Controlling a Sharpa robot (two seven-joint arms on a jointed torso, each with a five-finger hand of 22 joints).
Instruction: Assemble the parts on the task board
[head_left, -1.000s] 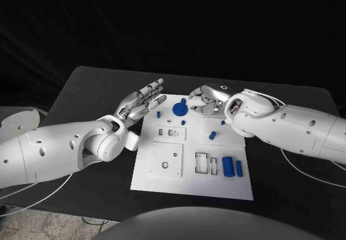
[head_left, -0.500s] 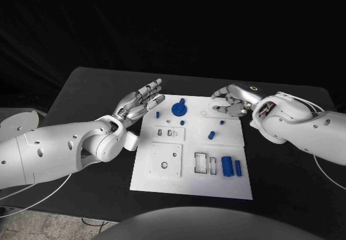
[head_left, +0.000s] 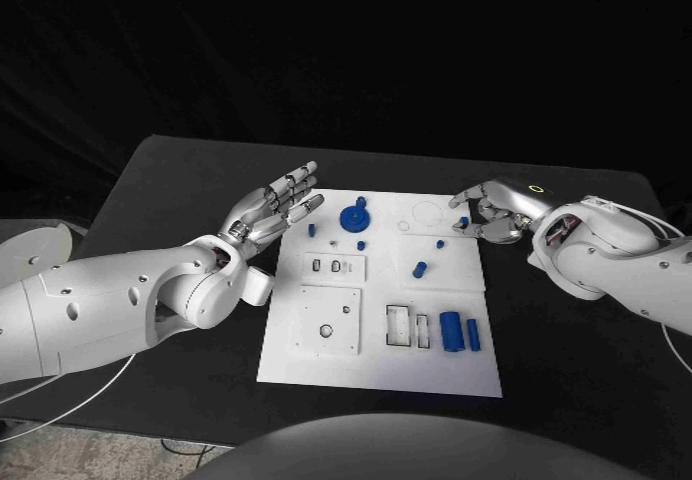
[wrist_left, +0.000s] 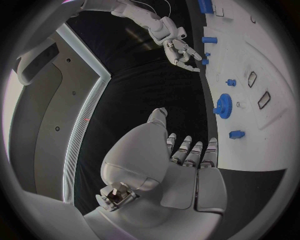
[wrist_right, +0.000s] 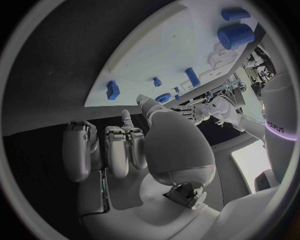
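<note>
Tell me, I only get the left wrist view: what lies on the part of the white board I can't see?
Observer: The head view shows a square white plate with two main holes, lying on the board on the robot's side.
Operator: And that other hand far off, is it holding something?
Observer: The right wrist view shows the right hand from behind, fingers apart, with nothing in them.
</note>
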